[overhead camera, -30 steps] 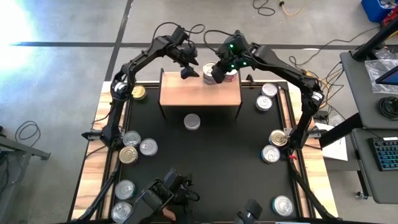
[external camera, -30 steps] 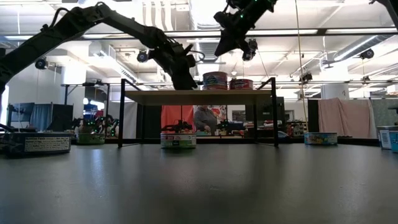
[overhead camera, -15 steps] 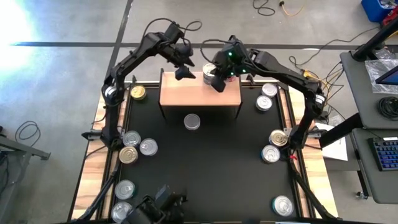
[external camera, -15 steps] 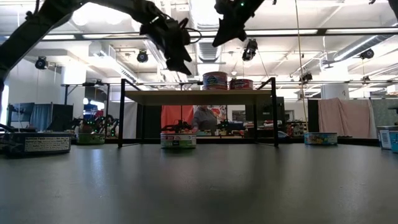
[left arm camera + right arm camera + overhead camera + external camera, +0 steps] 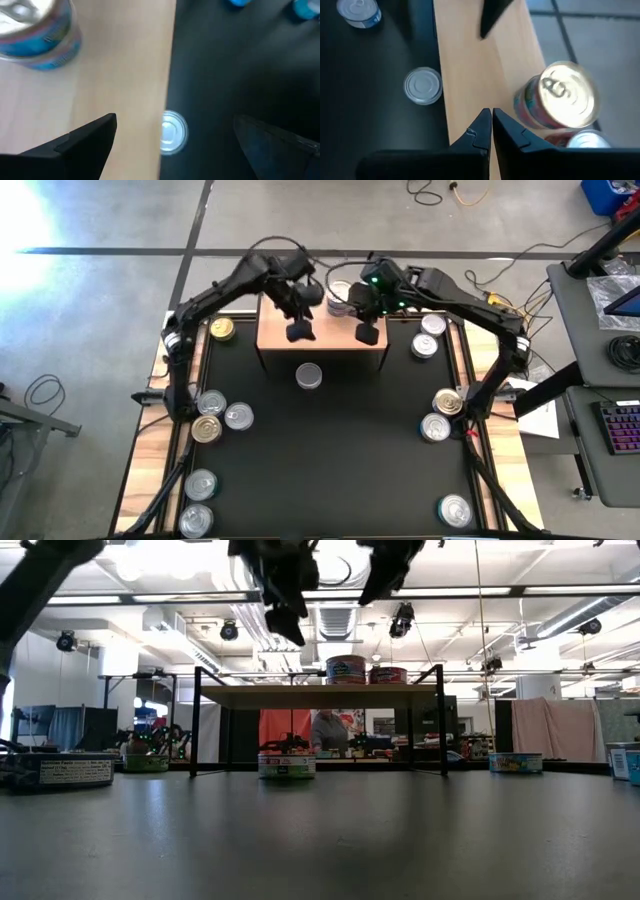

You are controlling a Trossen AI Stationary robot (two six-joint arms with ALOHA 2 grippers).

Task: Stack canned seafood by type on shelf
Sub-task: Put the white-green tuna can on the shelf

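A lone silver can (image 5: 309,375) sat on the black mat (image 5: 330,450) just in front of the shelf (image 5: 320,340), likely next in line. Above the shelf's front half, the left hand (image 5: 297,332) hung empty with fingers apart and the right hand (image 5: 366,334) empty with fingers together. At the shelf's far edge stood the stacked cans (image 5: 342,297), grouped there presumably by type.
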